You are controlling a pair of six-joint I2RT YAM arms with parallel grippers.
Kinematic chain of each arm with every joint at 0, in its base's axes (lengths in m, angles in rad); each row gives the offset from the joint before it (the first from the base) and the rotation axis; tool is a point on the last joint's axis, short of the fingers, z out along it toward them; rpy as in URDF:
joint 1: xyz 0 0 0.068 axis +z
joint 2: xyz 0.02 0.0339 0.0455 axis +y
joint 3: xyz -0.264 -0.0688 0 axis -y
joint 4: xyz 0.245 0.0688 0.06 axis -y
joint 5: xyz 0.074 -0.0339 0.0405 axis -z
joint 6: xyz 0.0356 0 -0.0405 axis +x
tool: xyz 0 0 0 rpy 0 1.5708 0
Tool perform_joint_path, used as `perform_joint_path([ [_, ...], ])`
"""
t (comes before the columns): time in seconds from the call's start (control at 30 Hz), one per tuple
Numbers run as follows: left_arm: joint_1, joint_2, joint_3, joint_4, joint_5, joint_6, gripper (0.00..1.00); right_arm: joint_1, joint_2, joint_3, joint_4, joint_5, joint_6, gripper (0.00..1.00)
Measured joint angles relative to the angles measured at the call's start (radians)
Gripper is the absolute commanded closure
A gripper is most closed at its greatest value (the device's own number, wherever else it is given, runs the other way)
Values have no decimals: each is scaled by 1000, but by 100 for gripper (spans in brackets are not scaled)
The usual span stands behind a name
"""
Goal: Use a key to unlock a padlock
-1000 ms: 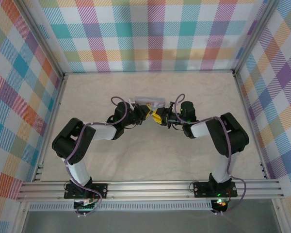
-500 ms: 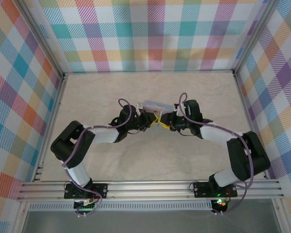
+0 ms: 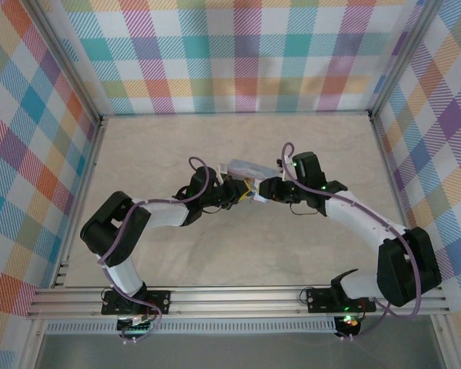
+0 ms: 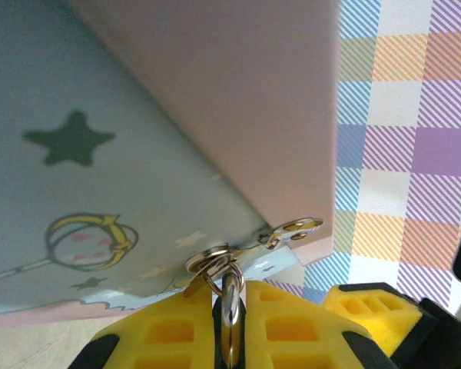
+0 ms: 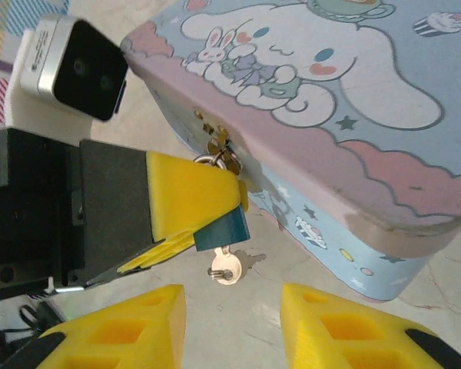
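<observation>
**Right wrist view, centre.** A small padlock with a bluish body and thin metal shackle (image 5: 224, 227) hangs with its shackle threaded through the metal hasp (image 5: 219, 157). The hasp sits on the front wall of the pale blue rectangular tin with a cartoon picture (image 5: 353, 100).

The left gripper (image 4: 229, 327) is clamped on the padlock. At the bottom centre of the left wrist view, its yellow pads press together around the shackle.

The tiny silvery key (image 5: 225, 269) hangs from the underside of the padlock body and appears seated in the keyhole; how deep cannot be told. The right gripper (image 5: 232, 307), at the bottom edge, has its jaws apart with nothing between them, just below the key.

**Risks.**
- The key is small and thin, so an off-centre closure could knock it out of the keyhole or pinch it askew.
- Turning the key could twist the padlock in the left grip.
- Turning could also drag the light tin across the pale marbled table (image 5: 261, 338).

**Obstructions.** The tin wall lies to the right of the key and the left gripper's fingers to its left, which leaves a narrow approach. The black-and-white camera block (image 5: 73, 65), upper left, sits well apart.
</observation>
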Motion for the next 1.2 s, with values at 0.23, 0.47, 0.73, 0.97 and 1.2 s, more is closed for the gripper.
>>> perform_joint_path([
  [0.23, 0, 0, 0, 0, 5, 0, 100, 93, 39, 68, -69, 110, -113, 55],
  [0.47, 0, 0, 0, 0, 5, 0, 100, 154, 85, 93, -108, 206, -181, 52],
  [0.73, 0, 0, 0, 0, 5, -1, 100, 210, 114, 127, -125, 294, -228, 53],
  [0.97, 0, 0, 0, 0, 5, -1, 100, 229, 156, 158, -139, 345, -253, 54],
  [1.2, 0, -2, 0, 0, 8, -1, 100, 238, 173, 161, -145, 379, -264, 59],
])
